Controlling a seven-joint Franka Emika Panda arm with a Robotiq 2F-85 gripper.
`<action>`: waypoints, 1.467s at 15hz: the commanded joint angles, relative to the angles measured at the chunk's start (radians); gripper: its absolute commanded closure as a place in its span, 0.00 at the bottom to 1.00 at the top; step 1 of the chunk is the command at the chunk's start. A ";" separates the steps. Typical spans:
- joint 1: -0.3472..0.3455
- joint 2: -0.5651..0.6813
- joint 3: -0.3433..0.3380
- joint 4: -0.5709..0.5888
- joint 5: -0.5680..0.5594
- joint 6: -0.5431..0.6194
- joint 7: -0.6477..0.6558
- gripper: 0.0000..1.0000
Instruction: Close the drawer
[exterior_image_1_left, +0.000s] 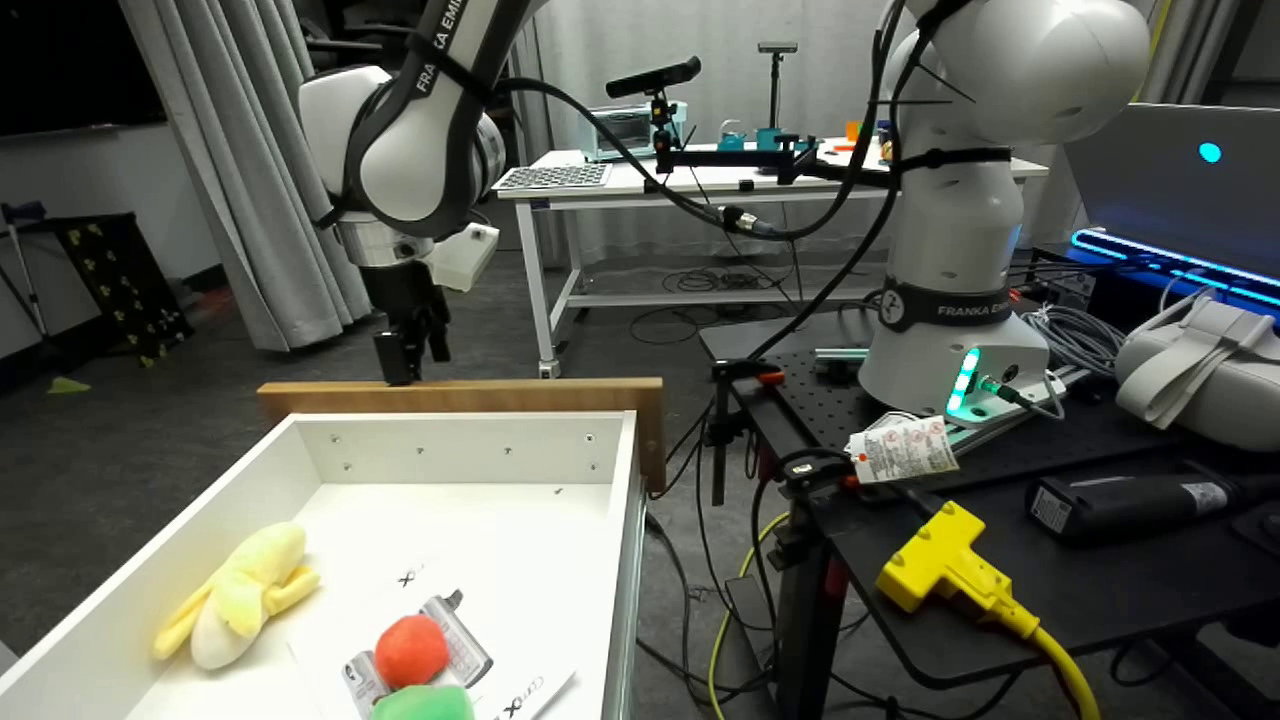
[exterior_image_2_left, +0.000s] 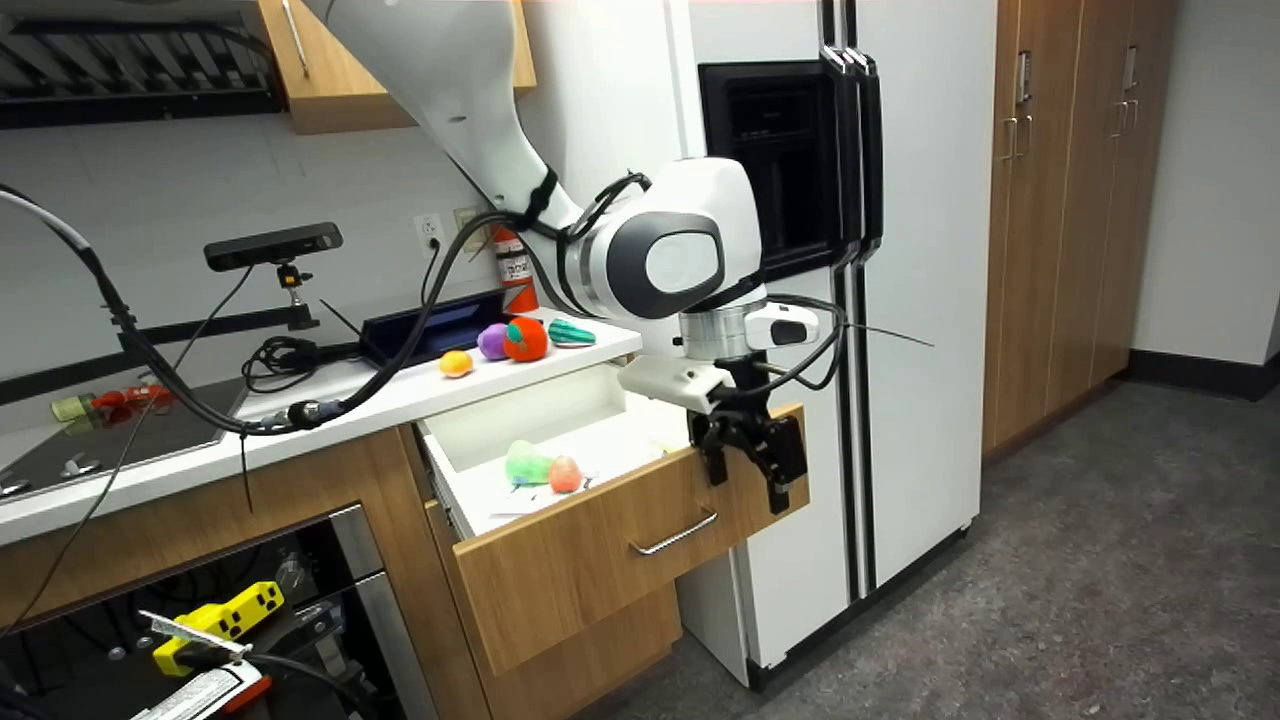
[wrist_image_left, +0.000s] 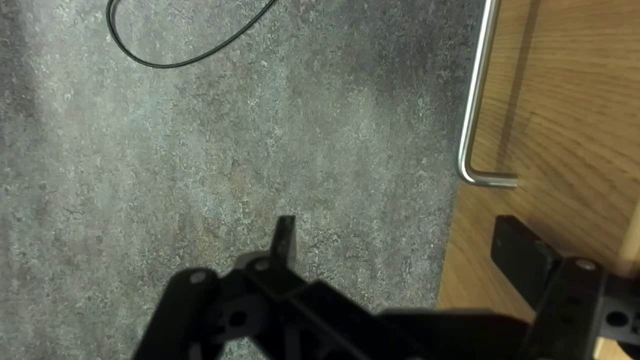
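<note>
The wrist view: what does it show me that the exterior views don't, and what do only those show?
Only the wrist view looks down past the open gripper up close, showing a dark line, perhaps a shadow, on the drawer's wooden front panel.

Only the exterior views show the robot arm and the drawer's white inside, holding a red thing and a green thing.

Shared by all: gripper, front panel and gray floor. The metal handle shows in the wrist view and in an exterior view.

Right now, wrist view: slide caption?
Open gripper beside the wood-grain front of the drawer, the metal handle in view, gray floor below; contact unclear.
</note>
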 joint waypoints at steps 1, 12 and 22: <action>-0.015 -0.003 0.020 0.005 0.018 0.027 -0.023 0.25; -0.060 0.090 0.140 0.105 0.127 0.023 -0.139 0.99; -0.054 0.292 0.234 0.393 0.208 -0.228 -0.257 1.00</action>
